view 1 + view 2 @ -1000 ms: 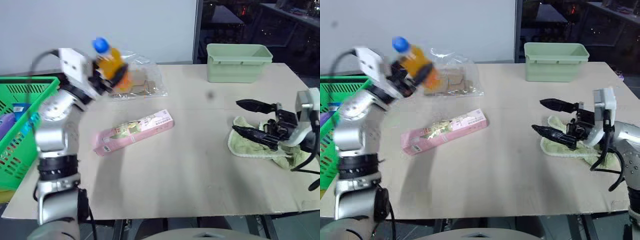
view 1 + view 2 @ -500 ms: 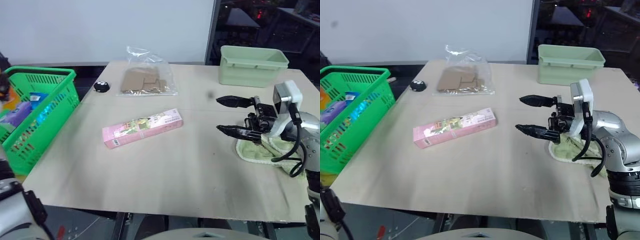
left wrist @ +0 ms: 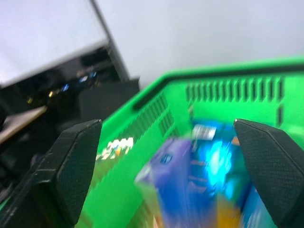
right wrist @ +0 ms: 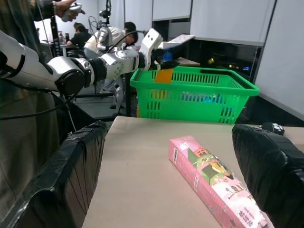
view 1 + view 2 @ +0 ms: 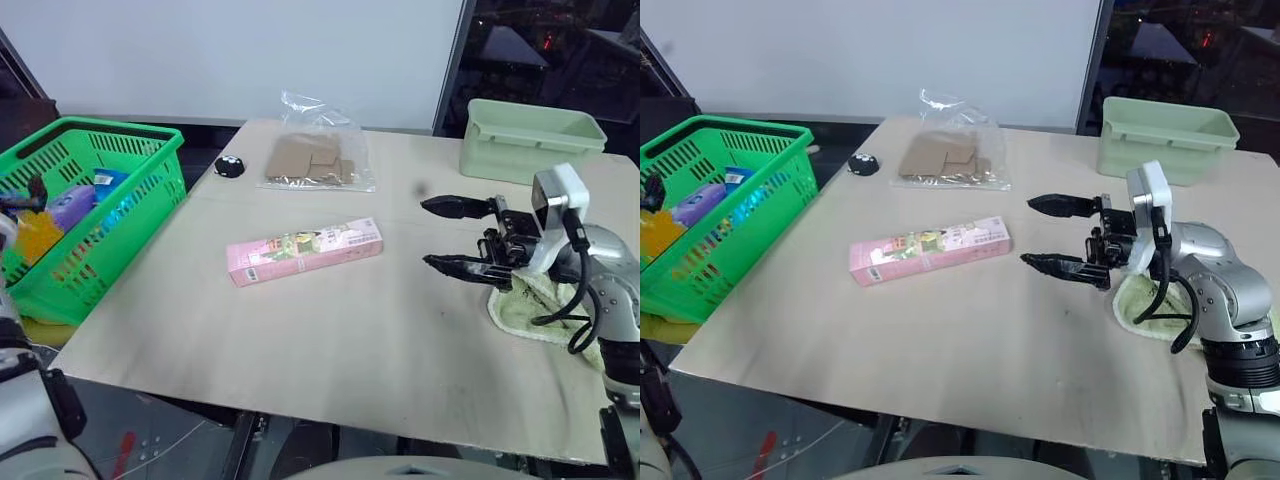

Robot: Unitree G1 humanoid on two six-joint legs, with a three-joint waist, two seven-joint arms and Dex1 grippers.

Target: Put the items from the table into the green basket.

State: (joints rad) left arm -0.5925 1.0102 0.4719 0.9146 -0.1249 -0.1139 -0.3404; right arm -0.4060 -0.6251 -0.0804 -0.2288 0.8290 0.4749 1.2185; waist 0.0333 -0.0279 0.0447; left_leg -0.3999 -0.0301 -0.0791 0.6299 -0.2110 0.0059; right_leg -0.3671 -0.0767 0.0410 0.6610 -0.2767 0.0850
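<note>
Juice bottle (image 5: 38, 238) in green basket (image 5: 150, 205), purple pack (image 5: 70, 208)

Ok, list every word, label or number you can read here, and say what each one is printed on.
No text reads clearly enough to quote.
Long pink printed carton: pictures, small print and a barcode, too small to read.
Blue and purple packets in the bright green lattice basket: printing too blurred to read.
Clear bag of brown cardboard pieces: no lettering visible.

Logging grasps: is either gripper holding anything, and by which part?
Nothing is held: left gripper open over the green basket, right gripper open near the cloth.
</note>
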